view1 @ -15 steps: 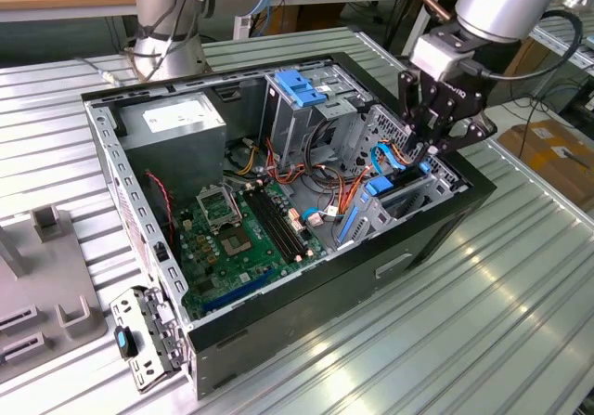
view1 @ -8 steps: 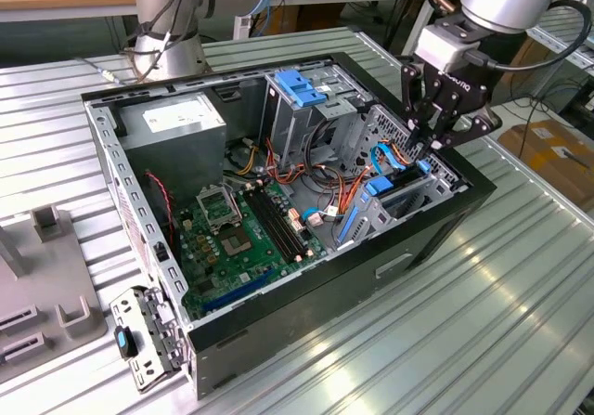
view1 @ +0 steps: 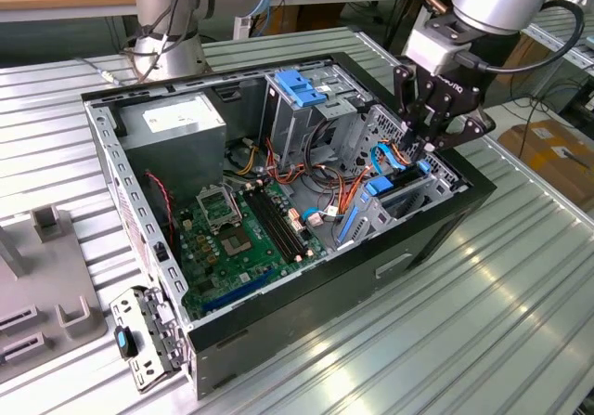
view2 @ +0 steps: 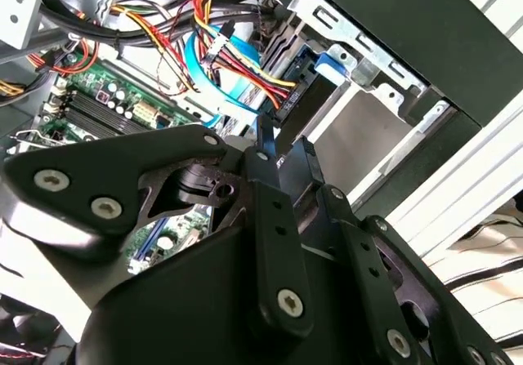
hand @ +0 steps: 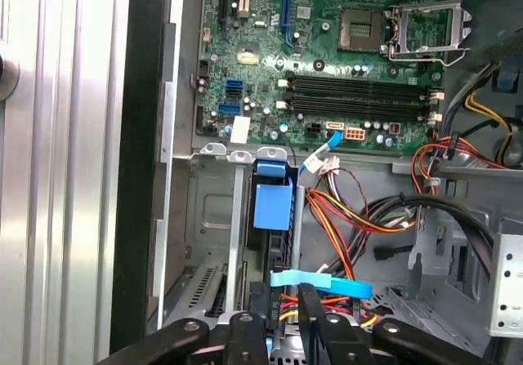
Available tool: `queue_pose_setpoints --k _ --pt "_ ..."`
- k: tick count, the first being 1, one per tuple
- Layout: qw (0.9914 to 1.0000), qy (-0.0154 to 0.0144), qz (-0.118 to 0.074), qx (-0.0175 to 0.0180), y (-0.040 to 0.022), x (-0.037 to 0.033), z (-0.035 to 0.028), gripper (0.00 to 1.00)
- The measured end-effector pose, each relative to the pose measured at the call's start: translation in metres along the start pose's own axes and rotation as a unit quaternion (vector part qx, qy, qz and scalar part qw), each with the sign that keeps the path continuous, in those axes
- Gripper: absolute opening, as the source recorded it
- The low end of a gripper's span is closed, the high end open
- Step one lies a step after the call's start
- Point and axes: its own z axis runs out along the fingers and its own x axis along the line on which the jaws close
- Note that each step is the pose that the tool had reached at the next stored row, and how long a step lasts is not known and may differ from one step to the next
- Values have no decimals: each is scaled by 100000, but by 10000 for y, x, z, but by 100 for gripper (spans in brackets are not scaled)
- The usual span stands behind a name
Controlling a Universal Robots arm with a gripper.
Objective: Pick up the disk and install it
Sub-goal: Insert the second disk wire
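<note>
- the computer case (view1: 278,322) lies open on its side on the ribbed metal table (view1: 483,313), exposing the motherboard (view1: 246,239).
- in the exterior view, the grey power-supply box (view1: 176,127) sits in the far corner of the case toward the exterior view's left, and a metal drive cage with a blue latch (view1: 302,85) on top stands beside it.
- the gripper (view1: 429,146) hangs over the front bay area of the case, at the exterior view's right, with its black linkage fingers pointing down into the case.
- in the second wrist view, the gripper (view2: 282,149) shows its two fingers close together, with only a narrow gap between the tips; nothing is seen clamped between them.
- in the first wrist view, the fingertips (hand: 310,300) sit just beside a flat blue data cable (hand: 323,282).
- the disk (hand: 274,242) sits edge-up in its slot in the front bay, seated between the metal bay walls; its blue carrier rail (hand: 272,202) faces outward.
- in the exterior view, the disk (view1: 385,206) appears as a dark slab with blue rail ends, standing in the bay directly below the gripper.
- bundles of red, orange, yellow and black wires (hand: 368,218) run between the disk bay and the motherboard.
- the gripper is near the rear edge of the disk; whether it touches the disk cannot be determined.
</note>
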Motion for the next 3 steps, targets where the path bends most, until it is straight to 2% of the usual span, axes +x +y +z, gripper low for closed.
queue_pose_setpoints --k 3 --pt "100000 -2 1 0 7 0 0 30"
